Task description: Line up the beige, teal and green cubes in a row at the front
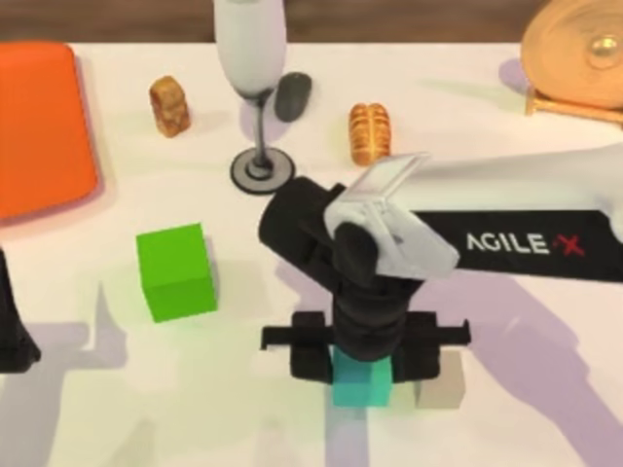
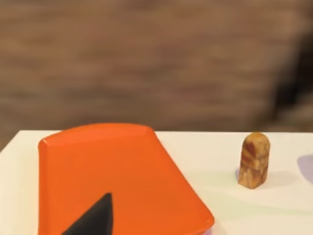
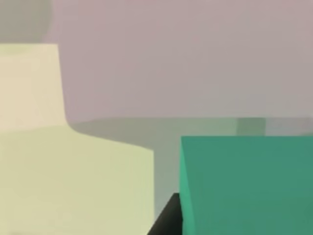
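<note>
Right gripper [image 1: 362, 375] lowered over teal cube [image 1: 362, 382], jaws closed on it, hold unconfirmed. Beige cube [image 1: 444, 381] just right of claw, for the front row. Green cube [image 1: 176, 271] well left. Left gripper [image 1: 12, 331] parked far left.

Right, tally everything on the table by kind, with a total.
Matte cubes: 3 (bright green cube, teal cube, grey-beige cube)
Brown bread-like loaf: 1
Brown marbled block: 1
Orange tray: 1
Wine glass: 1
Dark grey oval object: 1
Golden disc on stand: 1
Total: 9
</note>
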